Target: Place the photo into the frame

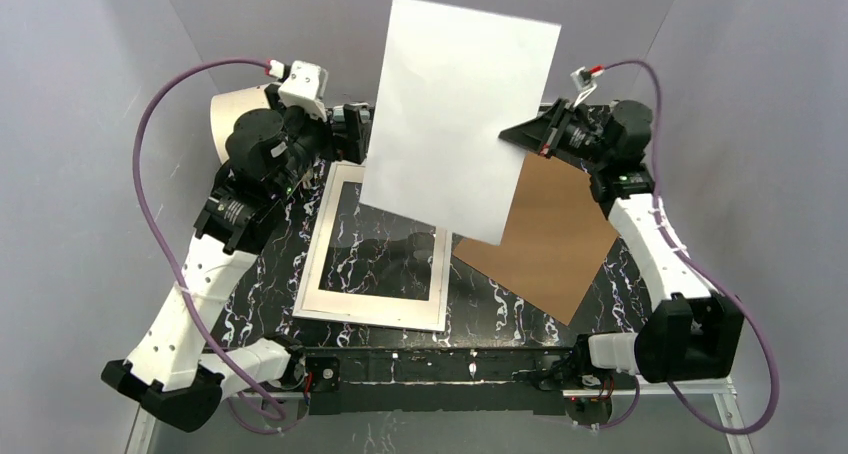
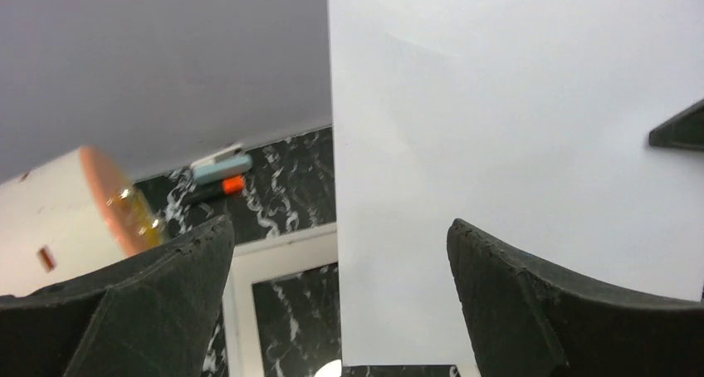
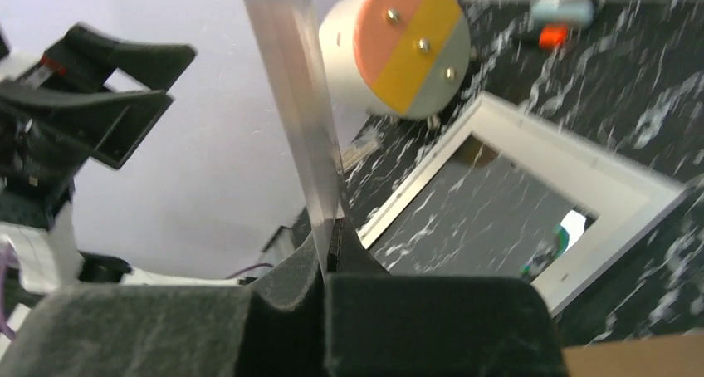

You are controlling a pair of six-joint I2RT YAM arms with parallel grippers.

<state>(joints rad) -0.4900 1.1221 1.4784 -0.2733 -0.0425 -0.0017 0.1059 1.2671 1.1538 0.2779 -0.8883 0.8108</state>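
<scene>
Closest to the overhead lens you have the photo, a large rectangular paper sheet lifted well clear of the table and tilted. Its top edge leans toward 1 o'clock. Only a plain white face shows in every view, so you cannot tell from here which way the printed side is turned. The right gripper has its jaws closed on the sheet's edge at about 3 o'clock. Through the right wrist camera you see the sheet edge-on, a thin pale strip rising out of the pinched black pads. At the sheet's 9 o'clock the left gripper stands with its jaws spread wide. The paper's left edge runs up between the two ribbed fingers in that wrist view, and neither one appears to touch it. Beneath the sheet, the white rectangular picture frame lies flat with nothing in its opening, so the table's veined pattern shows through. The photo's lowest corner hangs to the right of the frame. At the frame's 3 o'clock a flat brown cardboard board lies skewed, near its right side. At the frame's 11 o'clock a white cylinder rests on its side, with a pink, yellow and grey end face. Past it, at the far edge, sit a small pale blue object and an orange one, too small to identify. All of this rests on the black marble-patterned table.
</scene>
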